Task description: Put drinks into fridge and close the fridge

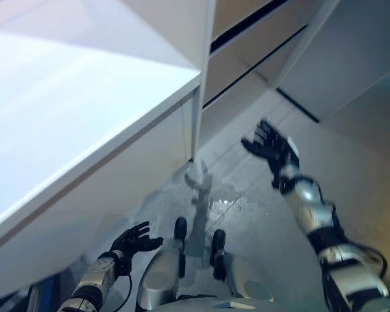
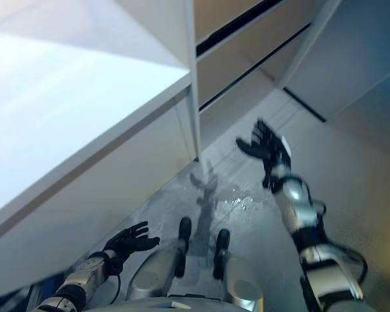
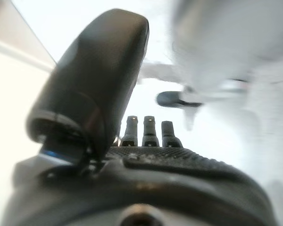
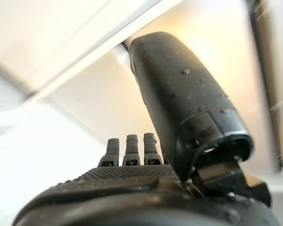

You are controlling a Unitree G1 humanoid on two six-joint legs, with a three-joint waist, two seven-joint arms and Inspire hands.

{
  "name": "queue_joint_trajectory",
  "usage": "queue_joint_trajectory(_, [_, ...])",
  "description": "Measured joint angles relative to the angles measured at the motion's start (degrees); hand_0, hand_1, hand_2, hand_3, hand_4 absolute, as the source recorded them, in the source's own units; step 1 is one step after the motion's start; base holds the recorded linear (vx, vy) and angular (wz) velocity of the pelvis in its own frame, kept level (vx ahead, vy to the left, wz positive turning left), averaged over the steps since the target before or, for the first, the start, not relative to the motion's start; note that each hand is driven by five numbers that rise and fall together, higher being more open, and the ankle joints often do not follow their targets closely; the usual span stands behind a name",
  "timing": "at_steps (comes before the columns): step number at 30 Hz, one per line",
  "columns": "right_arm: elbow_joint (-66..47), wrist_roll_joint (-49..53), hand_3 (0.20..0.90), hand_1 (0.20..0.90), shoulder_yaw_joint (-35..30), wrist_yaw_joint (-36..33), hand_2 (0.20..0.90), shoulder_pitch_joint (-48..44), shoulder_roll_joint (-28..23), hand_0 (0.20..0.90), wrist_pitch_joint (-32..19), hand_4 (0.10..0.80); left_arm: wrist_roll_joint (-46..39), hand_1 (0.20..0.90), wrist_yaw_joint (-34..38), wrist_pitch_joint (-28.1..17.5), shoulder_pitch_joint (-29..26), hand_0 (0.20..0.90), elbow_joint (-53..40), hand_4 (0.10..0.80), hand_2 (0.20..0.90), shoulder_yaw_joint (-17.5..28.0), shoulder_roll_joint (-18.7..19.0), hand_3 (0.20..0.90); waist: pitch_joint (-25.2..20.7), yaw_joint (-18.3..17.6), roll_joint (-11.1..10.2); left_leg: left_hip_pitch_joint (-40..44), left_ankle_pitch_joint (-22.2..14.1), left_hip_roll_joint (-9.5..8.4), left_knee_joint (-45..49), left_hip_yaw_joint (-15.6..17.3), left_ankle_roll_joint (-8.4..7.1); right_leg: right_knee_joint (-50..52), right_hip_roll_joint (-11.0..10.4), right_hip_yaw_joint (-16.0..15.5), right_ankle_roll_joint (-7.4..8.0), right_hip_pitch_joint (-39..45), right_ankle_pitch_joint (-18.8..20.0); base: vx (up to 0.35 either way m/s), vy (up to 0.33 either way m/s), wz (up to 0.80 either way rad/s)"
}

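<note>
- My right hand [image 1: 271,147] was raised out ahead of me over the floor [image 1: 351,175], fingers [image 1: 265,132] spread and straight, holding nothing.
- In the right wrist view the thumb [image 4: 179,99] stood up straight and the fingers [image 4: 132,149] lay in a flat row; nothing sat between them.
- My left hand [image 1: 134,242] hung low at my left side, near the base of the white counter [image 1: 71,123], fingers [image 1: 140,229] loosely spread and empty.
- The left wrist view showed the same: thumb [image 3: 96,80] upright, fingers [image 3: 150,132] straight, no object in the palm.
- The counter filled the left half of the head views, its white top bare where I could see it, its corner edge running down to the floor just ahead of me.
- Past that corner stood pale cabinet fronts [image 1: 247,58] with dark gaps between them, and a large white panel [image 1: 351,58] to the right of them; I could not tell which of these, if any, was the fridge or its door.
- No drink showed in any view, neither in my hands nor on the counter nor on the floor.
- The floor was grey and glossy, with a bright patch of reflection [image 1: 229,198] between the counter corner and my right forearm.
</note>
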Motion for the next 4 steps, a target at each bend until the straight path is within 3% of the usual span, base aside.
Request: queue_joint_trajectory(4, [10.48, -5.88, 0.900, 0.900, 0.49, 3.80, 0.900, 7.58, 2.53, 0.900, 2.44, 0.800, 0.08, 0.900, -0.79, -0.17, 0.85, 0.900, 0.35, 0.800, 0.900, 0.10, -1.05, 0.900, -6.04, -2.24, 0.25, 3.01, -0.45, 0.40, -1.90, 0.44, -0.46, -3.64, 0.71, 0.39, -0.28, 3.63, 0.52, 0.041, -0.070, -0.09])
